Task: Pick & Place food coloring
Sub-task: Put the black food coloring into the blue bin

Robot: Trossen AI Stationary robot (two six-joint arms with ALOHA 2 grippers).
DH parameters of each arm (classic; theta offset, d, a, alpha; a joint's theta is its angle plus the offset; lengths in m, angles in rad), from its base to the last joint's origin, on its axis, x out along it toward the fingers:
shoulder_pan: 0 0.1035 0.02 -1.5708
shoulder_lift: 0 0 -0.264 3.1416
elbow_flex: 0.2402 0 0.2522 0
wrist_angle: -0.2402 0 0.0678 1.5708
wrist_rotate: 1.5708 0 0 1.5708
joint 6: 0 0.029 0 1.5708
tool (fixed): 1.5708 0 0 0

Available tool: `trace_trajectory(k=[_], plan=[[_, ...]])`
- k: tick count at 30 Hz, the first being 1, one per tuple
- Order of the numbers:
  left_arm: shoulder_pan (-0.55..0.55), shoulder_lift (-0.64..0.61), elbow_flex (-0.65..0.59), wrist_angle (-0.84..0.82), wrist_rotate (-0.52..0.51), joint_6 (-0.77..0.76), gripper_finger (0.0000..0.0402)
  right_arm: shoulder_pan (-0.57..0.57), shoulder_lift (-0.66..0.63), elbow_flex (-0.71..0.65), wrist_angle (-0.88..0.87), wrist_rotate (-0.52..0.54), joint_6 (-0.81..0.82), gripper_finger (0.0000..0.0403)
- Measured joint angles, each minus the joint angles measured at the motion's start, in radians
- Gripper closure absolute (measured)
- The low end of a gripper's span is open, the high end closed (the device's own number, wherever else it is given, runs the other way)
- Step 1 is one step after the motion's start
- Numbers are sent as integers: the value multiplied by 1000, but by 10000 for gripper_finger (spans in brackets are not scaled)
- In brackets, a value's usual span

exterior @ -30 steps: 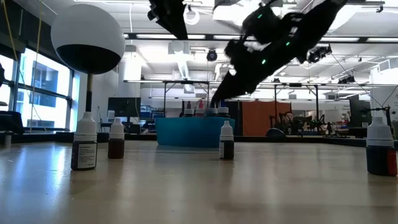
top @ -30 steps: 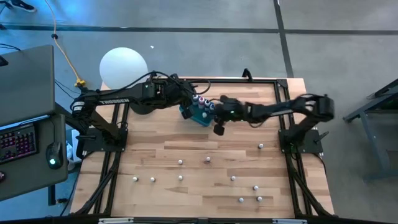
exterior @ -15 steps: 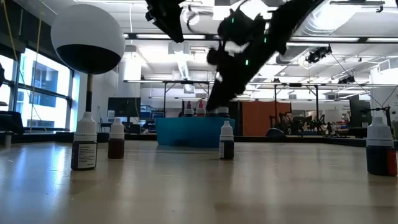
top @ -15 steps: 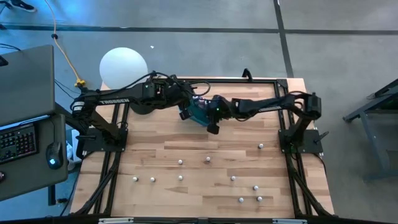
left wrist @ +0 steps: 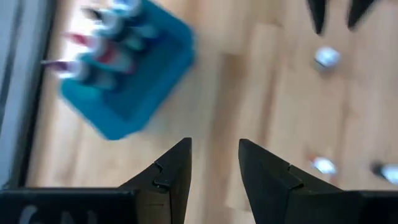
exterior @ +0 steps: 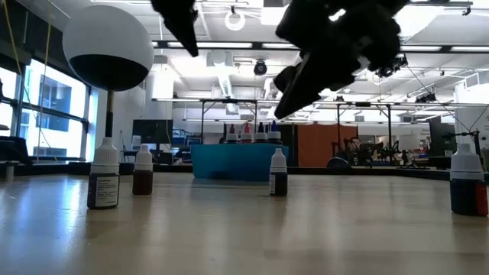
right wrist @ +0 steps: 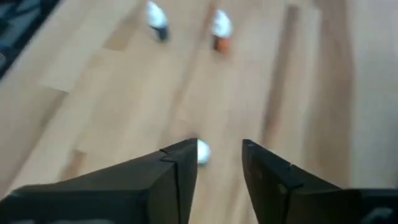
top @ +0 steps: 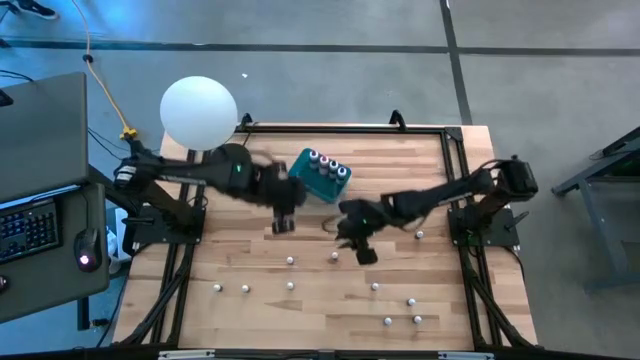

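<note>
The food coloring bottles are small, with white caps. Several stand upright in the teal tub [top: 320, 176] at the table's far middle, and several more stand scattered on the near half, such as one bottle [top: 334, 257]. My left gripper [left wrist: 214, 142] hangs open above bare wood just near-left of the tub [left wrist: 124, 74]. My right gripper [right wrist: 219, 143] is open and raised over the table's middle [top: 365, 252]. In its wrist view, one white cap [right wrist: 203, 152] shows below, between the fingertips. In the low view both grippers are well clear of the tabletop.
A big white ball [top: 198, 112] on a stand sits off the table's far left corner. A desk with a keyboard [top: 30, 228] stands left of the table. Dark frame rails [top: 190, 250] run along the table's sides. Bare wood lies between the tub and the scattered bottles.
Both grippers have left the tub. My right gripper has drawn back from over it toward the near edge, to above the scattered bottles. My left gripper has swung away from the tub toward the near-left. The tub has stayed in place.
</note>
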Motion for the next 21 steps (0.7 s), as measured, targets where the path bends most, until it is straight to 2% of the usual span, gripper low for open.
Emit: trace_trajectory(k=[7, 12, 17, 21], plan=[[-251, -11, -239, 116, -66, -10, 273, 97, 55, -118, 322, 44, 79, 255], [-351, -25, -299, 28, -151, -255, 273, 95, 168, -100, 390, 62, 90, 244], [-492, -142, -332, -10, -307, -410, 273, 95, 246, -67, 397, 144, 89, 242], [-630, -278, -441, -9, -483, -572, 273, 94, 252, -67, 380, 149, 89, 242]])
